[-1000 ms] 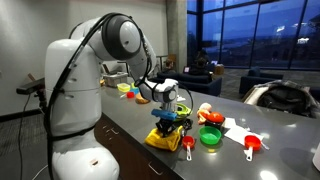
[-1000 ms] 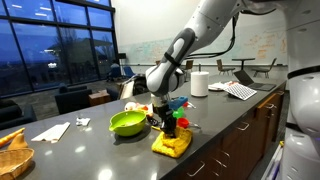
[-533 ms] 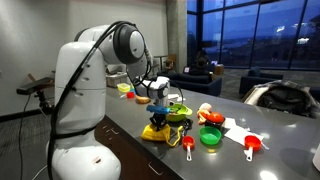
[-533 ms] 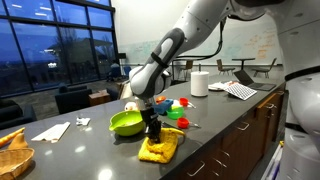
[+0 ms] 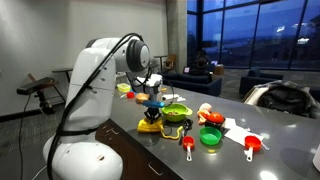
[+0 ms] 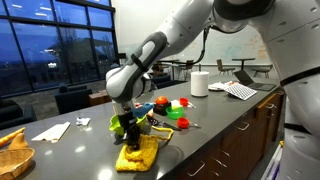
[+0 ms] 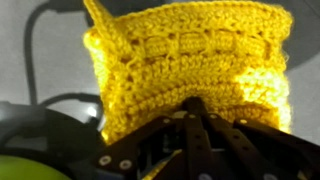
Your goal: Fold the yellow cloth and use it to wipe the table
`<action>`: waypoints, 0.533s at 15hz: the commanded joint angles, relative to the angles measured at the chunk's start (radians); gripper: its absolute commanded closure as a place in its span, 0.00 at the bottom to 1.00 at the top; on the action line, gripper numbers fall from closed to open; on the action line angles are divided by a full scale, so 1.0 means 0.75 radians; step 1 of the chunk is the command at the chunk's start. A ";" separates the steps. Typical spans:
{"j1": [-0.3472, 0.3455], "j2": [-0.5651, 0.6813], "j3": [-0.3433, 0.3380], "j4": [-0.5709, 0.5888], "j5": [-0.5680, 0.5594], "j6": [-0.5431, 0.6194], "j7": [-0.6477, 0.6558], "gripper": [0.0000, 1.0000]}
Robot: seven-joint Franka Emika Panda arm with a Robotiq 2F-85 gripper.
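A white robot arm bends down over a long dark grey table (image 5: 270,135) in an office at dusk. Its black gripper (image 6: 130,137) points straight down near the table's front edge. The jaws are drawn together, pinching the middle of a yellow crocheted cloth (image 6: 140,156).

In the wrist view the cloth (image 7: 190,55) fills most of the frame, its knitted ribs clear. The dark fingers (image 7: 196,128) meet at its middle. The cloth lies bunched on the table under the gripper.

A lime green plastic bowl (image 5: 176,112) sits just beside the gripper, on the side away from the table's edge. In the wrist view its rim shows at the lower left corner.

Further along the table lie a small green cup (image 5: 210,136), two red measuring cups with handles (image 5: 187,143) (image 5: 251,146), and a white paper napkin (image 5: 237,130).

In an exterior view a white paper towel roll (image 6: 199,83) stands upright well behind the gripper. A woven basket (image 6: 12,152) rests at the table's far end.
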 commanded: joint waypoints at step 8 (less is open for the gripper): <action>0.137 0.316 0.047 0.511 -0.087 -0.237 -0.121 1.00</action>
